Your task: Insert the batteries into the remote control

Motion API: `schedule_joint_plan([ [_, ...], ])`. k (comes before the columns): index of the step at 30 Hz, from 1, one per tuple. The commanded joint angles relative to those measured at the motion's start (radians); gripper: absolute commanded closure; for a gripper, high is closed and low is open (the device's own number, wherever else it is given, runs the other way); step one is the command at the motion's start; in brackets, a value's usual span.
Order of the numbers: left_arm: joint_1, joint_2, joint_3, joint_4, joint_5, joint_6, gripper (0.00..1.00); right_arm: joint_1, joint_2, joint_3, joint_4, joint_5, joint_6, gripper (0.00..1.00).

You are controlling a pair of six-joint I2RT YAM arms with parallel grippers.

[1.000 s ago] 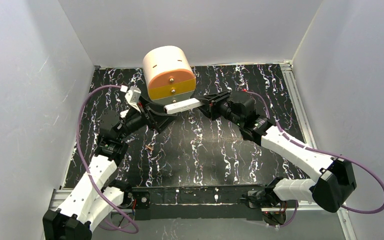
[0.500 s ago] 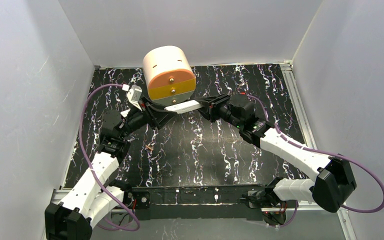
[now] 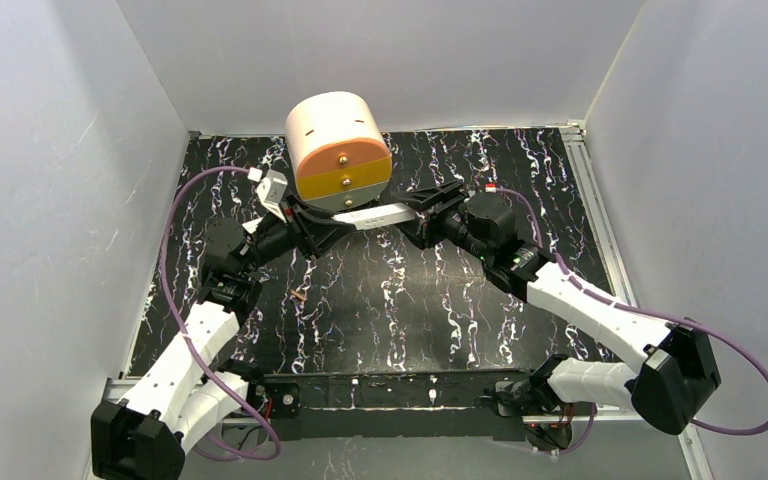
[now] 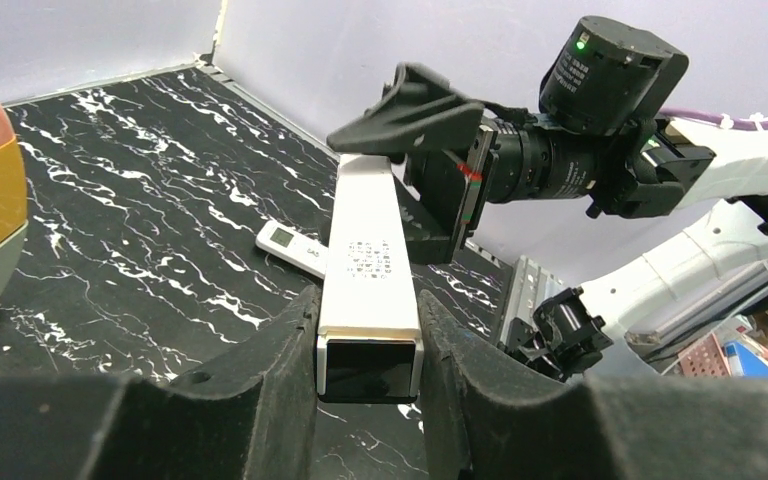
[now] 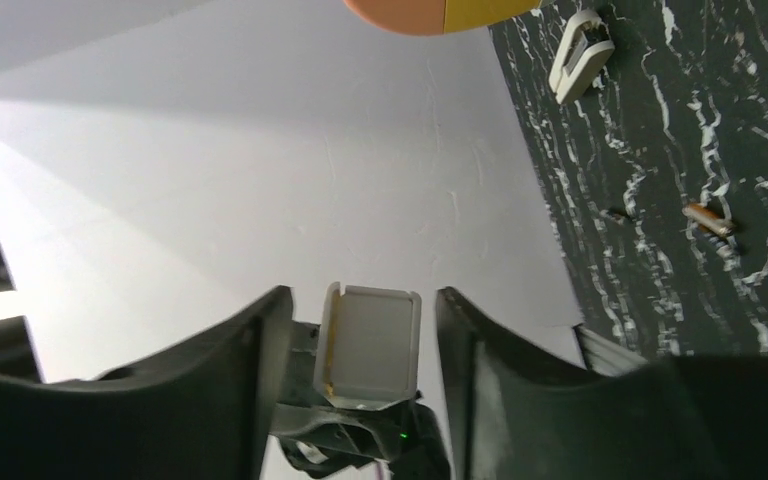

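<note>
The long white remote control hangs in the air between both arms. My left gripper (image 4: 368, 310) is shut on its near end, both fingers pressed against its sides. My right gripper (image 5: 365, 300) stands open around the far end of the remote control, with a gap on each side. A small white thing with a screen lies on the table under the remote control. One coppery battery (image 5: 708, 218) lies on the marbled table, also seen as a small brown battery (image 3: 298, 296). A tiny dark piece (image 5: 615, 213) lies beside it.
A big drum (image 3: 338, 150) with an orange and yellow face stands at the back, just behind the remote control. A small white-grey wedge piece (image 5: 580, 42) lies on the table near it. White walls close in the black marbled table (image 3: 410, 310) on three sides.
My left gripper has closed onto the left end of the white remote control. My right gripper has opened off its other end. The remote control has shifted slightly to the right.
</note>
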Motion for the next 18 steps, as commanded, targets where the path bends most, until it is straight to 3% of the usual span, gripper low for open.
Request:
schedule_joint_plan([
  [1,-0.004,0.011,0.042,0.055,0.049,0.005,1.0,0.001,-0.053,-0.011,0.019,-0.007,-0.139,0.28],
  [3,-0.004,0.015,0.048,0.056,0.066,0.016,1.0,-0.002,-0.08,-0.038,0.012,-0.008,-0.214,0.2],
  [6,-0.003,0.017,0.047,0.055,0.099,0.038,1.0,-0.024,-0.128,-0.073,0.027,-0.07,-0.333,0.16],
  [9,-0.004,0.004,0.035,0.052,0.113,0.073,1.0,-0.061,-0.172,-0.074,-0.036,-0.142,-0.486,0.15],
  [14,-0.002,-0.007,0.048,0.038,0.194,0.119,1.0,-0.118,-0.246,-0.031,-0.294,-0.168,-0.699,0.16],
  [18,-0.002,0.005,0.061,0.033,0.289,0.121,1.0,-0.139,-0.24,0.006,-0.29,-0.259,-0.767,0.17],
])
